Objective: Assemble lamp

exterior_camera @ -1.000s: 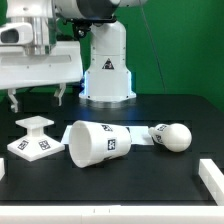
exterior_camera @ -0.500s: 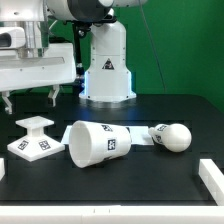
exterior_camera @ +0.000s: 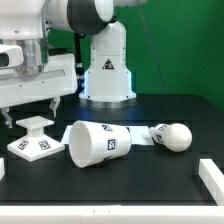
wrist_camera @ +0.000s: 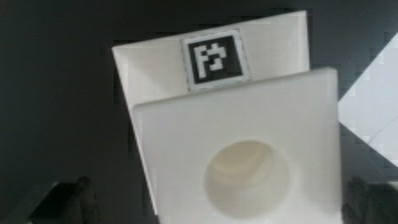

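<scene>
The square stepped lamp base [exterior_camera: 33, 137] stands on the black table at the exterior view's left. My gripper [exterior_camera: 28, 112] is open and empty, hovering just above it with a finger on either side. In the wrist view the base [wrist_camera: 231, 130] fills the picture, with its tag [wrist_camera: 214, 58] and round socket [wrist_camera: 249, 175]; my dark fingertips [wrist_camera: 63, 200] show at the corners, apart from it. The tapered shade [exterior_camera: 92, 143] lies on its side in the middle. The ball-headed bulb [exterior_camera: 170, 136] lies to its right.
The white robot pedestal [exterior_camera: 107, 65] with the triangle logo stands behind the parts. White rails sit at the table's right edge [exterior_camera: 212, 180] and front edge [exterior_camera: 110, 212]. A flat white tagged sheet [exterior_camera: 137, 137] lies between shade and bulb.
The gripper has come down and shifted slightly left, closer to the base. The lamp parts have not moved.
</scene>
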Tool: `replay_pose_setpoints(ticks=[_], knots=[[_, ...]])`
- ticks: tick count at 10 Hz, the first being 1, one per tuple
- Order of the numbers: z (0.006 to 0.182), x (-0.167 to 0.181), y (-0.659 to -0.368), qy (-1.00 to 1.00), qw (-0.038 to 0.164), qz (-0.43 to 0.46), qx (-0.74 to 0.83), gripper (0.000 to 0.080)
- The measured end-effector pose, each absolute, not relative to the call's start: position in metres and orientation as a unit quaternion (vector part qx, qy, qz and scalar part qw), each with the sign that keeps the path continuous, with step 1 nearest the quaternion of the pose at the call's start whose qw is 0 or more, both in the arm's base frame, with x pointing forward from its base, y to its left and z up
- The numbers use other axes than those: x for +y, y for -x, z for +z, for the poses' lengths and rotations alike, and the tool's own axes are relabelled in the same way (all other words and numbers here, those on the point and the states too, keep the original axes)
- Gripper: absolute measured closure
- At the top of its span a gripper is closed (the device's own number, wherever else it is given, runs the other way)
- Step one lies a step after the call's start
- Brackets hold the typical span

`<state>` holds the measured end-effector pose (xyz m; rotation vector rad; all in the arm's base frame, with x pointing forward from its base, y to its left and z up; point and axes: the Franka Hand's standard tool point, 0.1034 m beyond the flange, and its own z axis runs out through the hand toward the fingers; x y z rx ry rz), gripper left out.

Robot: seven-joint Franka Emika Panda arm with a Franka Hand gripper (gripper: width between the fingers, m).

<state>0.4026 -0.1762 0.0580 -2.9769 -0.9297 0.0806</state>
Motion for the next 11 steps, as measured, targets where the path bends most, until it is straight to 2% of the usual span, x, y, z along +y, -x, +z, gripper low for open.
replay_pose_setpoints(ticks=[9, 10, 11], knots=[[0.048, -0.174, -0.390, 0.955, 0.014, 0.036, -0.294, 0.0110], [0.048, -0.174, -0.390, 0.955, 0.014, 0.036, -0.294, 0.0273], [0.048, -0.174, -0.390, 0.955, 0.014, 0.036, -0.294, 0.0271]])
